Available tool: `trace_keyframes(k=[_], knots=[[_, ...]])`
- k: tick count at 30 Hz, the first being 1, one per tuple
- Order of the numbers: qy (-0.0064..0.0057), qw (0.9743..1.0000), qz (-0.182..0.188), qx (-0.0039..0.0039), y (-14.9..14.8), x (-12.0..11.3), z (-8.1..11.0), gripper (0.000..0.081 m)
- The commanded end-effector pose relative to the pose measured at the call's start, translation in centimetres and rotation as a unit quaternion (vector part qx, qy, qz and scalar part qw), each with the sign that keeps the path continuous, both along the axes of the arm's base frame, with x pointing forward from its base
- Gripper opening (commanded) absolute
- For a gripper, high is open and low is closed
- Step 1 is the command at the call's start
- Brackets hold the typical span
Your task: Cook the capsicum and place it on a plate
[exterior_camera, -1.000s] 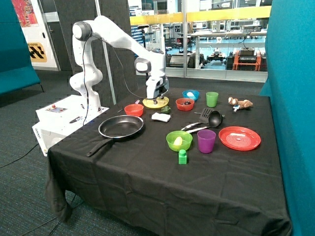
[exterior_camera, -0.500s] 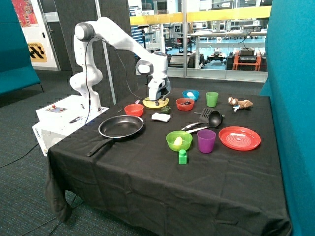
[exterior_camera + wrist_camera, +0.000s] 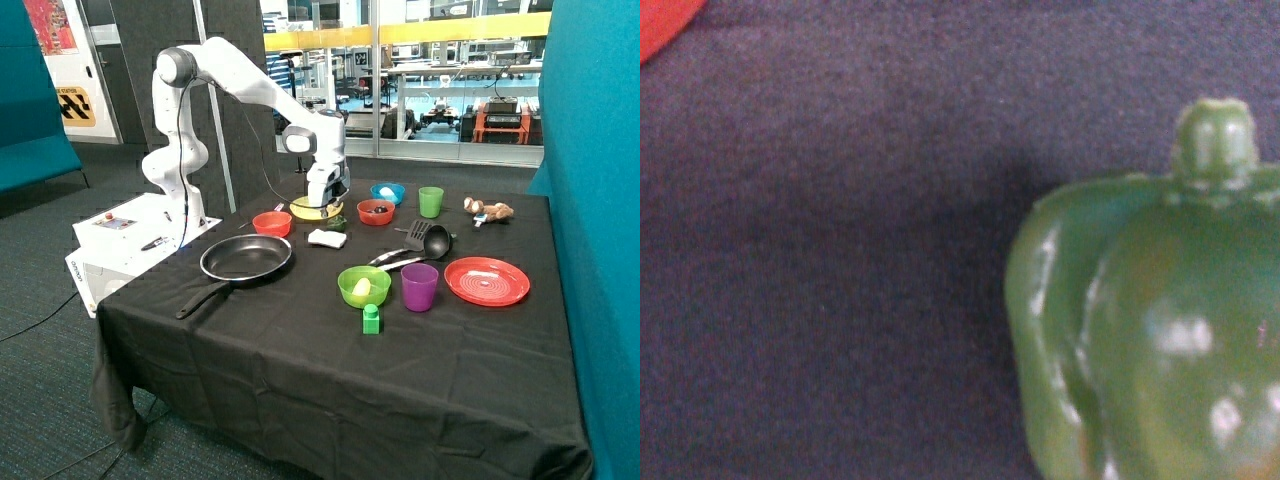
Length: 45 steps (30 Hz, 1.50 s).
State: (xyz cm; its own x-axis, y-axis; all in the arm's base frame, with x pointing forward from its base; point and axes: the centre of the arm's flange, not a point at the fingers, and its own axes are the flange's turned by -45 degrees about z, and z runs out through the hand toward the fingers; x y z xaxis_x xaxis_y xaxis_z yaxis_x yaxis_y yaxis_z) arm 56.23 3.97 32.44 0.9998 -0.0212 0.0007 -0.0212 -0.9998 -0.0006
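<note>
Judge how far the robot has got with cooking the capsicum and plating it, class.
Nothing looks done yet: the capsicum lies on the black cloth beside the yellow plate, and the frying pan is empty. In hand: the gripper is low over the capsicum. Left: grasp it, put it in the pan, then move it onto the plate.

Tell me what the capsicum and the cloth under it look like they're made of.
The capsicum looks like glossy moulded plastic: bright highlights on smooth green skin. The tablecloth looks like matte woven fabric, black, with a fuzzy texture. The hand hangs low over both.
</note>
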Motion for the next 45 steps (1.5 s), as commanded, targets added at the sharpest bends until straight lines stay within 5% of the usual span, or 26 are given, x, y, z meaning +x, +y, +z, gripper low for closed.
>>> trace_keyframes(k=[1, 45], knots=[[0.0004, 1.0, 0.002, -0.00027, 0.3, 0.4, -0.7, 0.0694], [0.0003, 0.9997, 0.025, -0.00028, 0.1, 2.0, -3.2, 0.0651]])
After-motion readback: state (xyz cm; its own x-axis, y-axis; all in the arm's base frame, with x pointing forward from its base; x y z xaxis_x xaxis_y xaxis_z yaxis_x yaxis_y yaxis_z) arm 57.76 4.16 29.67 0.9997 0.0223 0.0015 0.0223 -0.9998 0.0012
